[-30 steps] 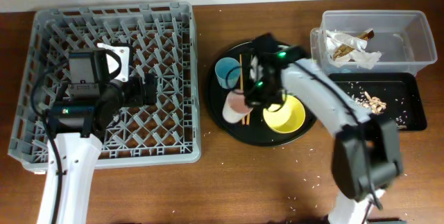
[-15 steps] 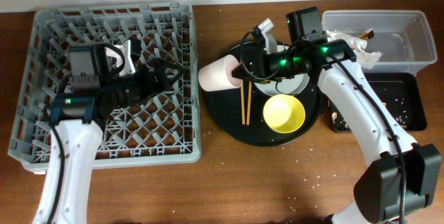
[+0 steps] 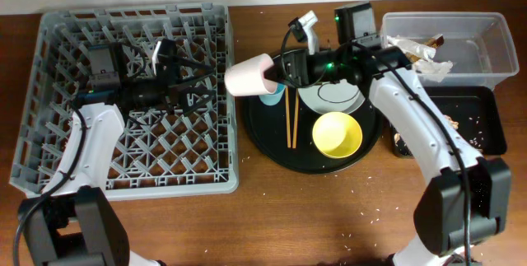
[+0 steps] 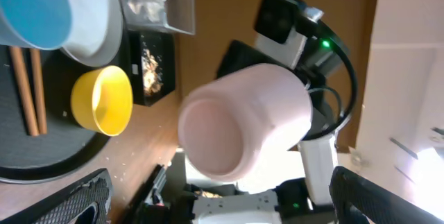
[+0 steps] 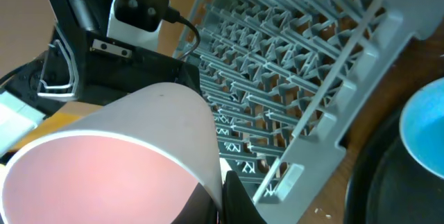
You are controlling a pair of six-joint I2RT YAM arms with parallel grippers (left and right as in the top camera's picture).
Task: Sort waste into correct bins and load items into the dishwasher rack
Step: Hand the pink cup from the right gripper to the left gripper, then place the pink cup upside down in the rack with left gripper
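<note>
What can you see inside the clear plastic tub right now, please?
The clear tub holds crumpled white napkins and a brown wrapper at the end nearest the round tray. Anything beneath them is covered.

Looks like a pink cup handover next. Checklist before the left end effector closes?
1. Right end effector gripping small pink plastic cup: ok.
2. Left end effector open: ok.
3. Cup centred between left fingers in the left wrist view: ok.
4. Left fingers already around the cup: not yet.
5. Large grey pegged plastic rack free of dishes: ok.
</note>
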